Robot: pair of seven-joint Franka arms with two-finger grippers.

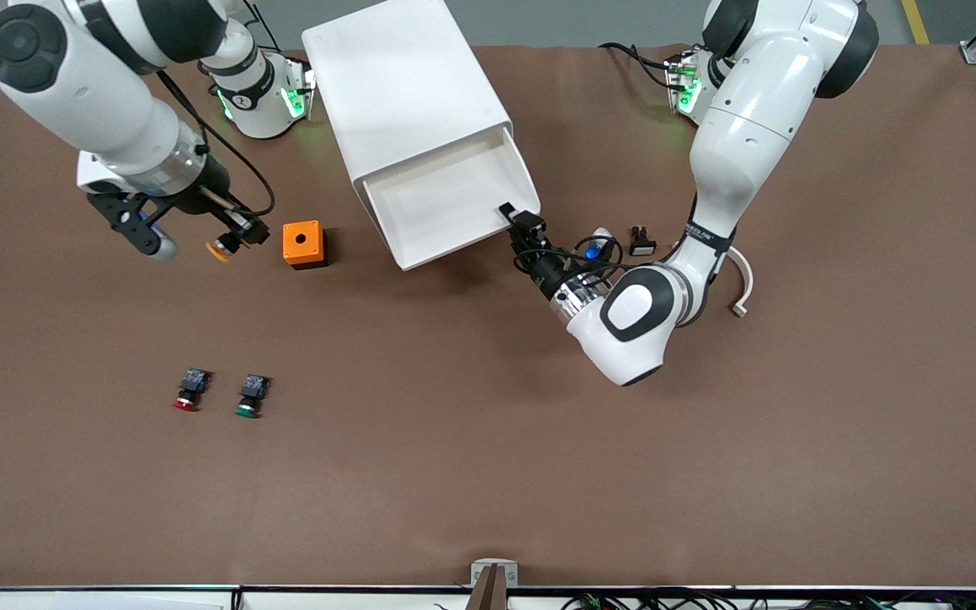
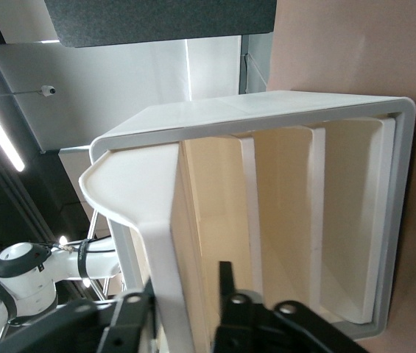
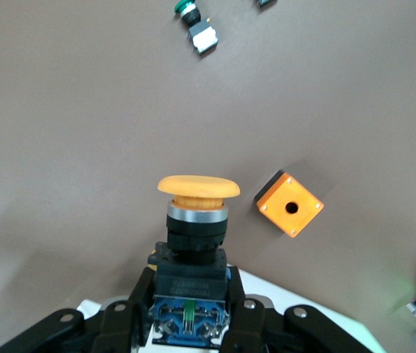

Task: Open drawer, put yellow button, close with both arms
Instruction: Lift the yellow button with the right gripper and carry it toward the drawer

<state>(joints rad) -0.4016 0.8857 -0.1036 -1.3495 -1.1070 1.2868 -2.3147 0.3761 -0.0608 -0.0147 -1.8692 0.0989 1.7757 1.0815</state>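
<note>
Red-capped (image 1: 185, 404) and green-capped (image 1: 246, 410) switches idle nearest; small, light, rigid yellow-capped push-button (image 3: 196, 187) pinched at blue rear block by right gripper (image 3: 190, 312) beside orange box (image 1: 303, 244); left gripper (image 1: 518, 222) opening at open white top drawer's front (image 1: 471, 247).

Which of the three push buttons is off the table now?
The yellow button, held in the right gripper above the table. The red button and green button lie on the table, side by side.

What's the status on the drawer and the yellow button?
Left gripper opening at front lip of top white tray drawer, pulled open. Right gripper holds yellow-capped push-button above table beside orange box. Nothing in drawer.
</note>
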